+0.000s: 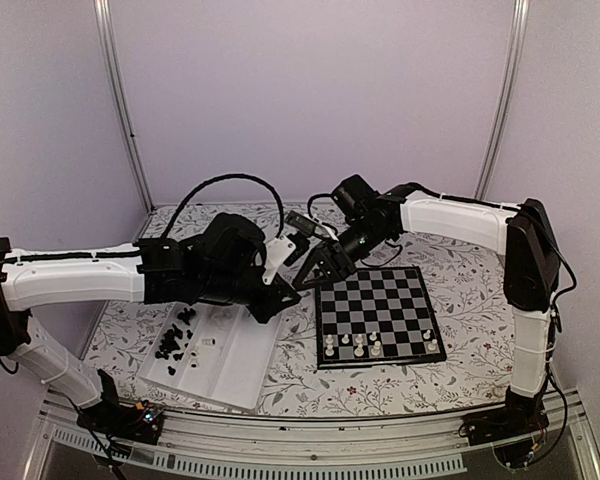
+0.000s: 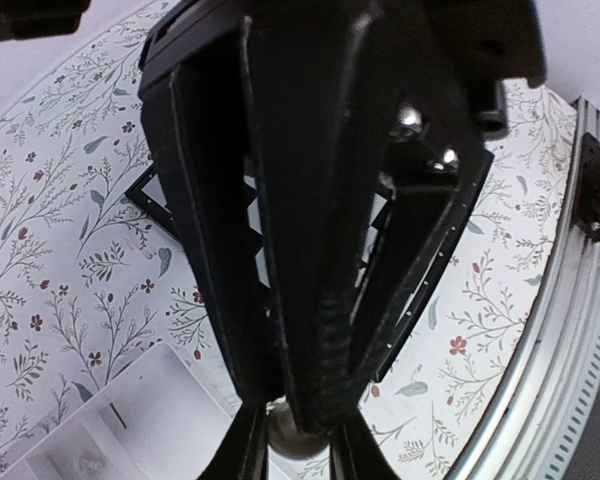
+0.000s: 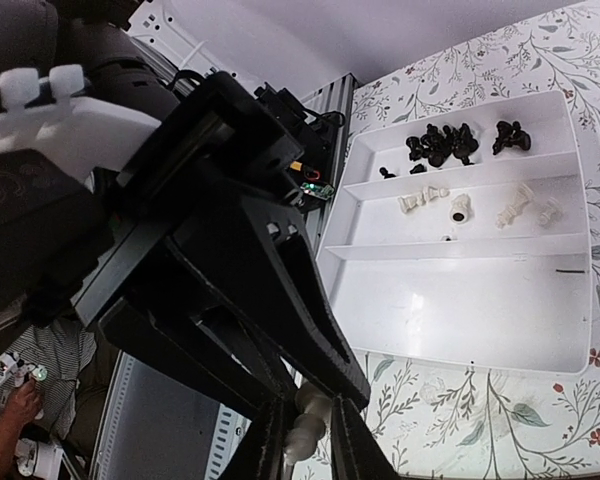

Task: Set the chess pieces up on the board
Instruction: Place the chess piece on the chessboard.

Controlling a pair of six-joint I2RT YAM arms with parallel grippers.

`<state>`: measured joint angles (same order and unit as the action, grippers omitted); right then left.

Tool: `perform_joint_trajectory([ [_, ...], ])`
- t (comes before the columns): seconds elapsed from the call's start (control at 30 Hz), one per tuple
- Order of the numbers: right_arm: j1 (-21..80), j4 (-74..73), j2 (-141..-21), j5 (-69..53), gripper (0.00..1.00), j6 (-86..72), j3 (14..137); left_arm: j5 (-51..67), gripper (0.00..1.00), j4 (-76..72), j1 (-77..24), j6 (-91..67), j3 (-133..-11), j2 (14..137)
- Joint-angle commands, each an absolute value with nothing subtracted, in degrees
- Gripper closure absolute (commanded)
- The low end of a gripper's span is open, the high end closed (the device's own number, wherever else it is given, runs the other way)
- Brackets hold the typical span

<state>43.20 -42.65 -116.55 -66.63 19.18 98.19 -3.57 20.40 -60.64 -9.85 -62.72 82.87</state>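
My two grippers meet in mid-air between the white tray [image 1: 230, 365] and the board [image 1: 378, 277]. My left gripper [image 2: 298, 448] is shut on the round base of a cream-white chess piece [image 2: 288, 440]. My right gripper [image 3: 305, 445] is closing its fingers on the sides of the same piece [image 3: 312, 415], coming from the opposite end. In the top view the two grippers [image 1: 298, 272] overlap and hide the piece. Several white pieces [image 1: 360, 346] stand on the near rows of the black and silver board.
The tray holds several black pieces [image 3: 442, 145] in its far compartment and a few white ones [image 3: 460, 205] in the middle one; its largest compartment [image 3: 460, 300] is bare. Floral cloth [image 1: 460, 270] covers the table. A metal rail [image 1: 310, 440] runs along the near edge.
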Motion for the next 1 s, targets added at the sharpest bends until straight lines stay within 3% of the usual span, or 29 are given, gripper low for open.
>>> perform_joint_trajectory([
  [0.0, 43.64, -42.19, -117.7, -67.19, 0.87, 19.39, 99.49, -3.49, 0.9, 19.37, -61.69, -9.62, -64.5, 83.57],
  [0.1, 43.59, -42.44, -117.6, -67.05, 0.93, 19.72, 99.3, -4.37, 0.9, 19.37, -61.7, -9.7, -64.6, 83.72],
  [0.27, 43.13, -42.84, -115.06, -61.84, 0.96, 22.11, 96.64, -7.77, 0.65, 20.18, -61.96, -9.48, -64.48, 83.36],
  [0.33, 41.98, -42.76, -113.07, -58.59, 0.96, 23.44, 94.06, -9.17, 0.61, 20.22, -62.06, -8.76, -63.82, 82.37],
  [0.97, 33.4, -38.92, -81.76, -21.37, 0.96, 36.31, 58.11, -20.98, 0.54, 14.91, -61.96, -6.21, -59.94, 81.62],
])
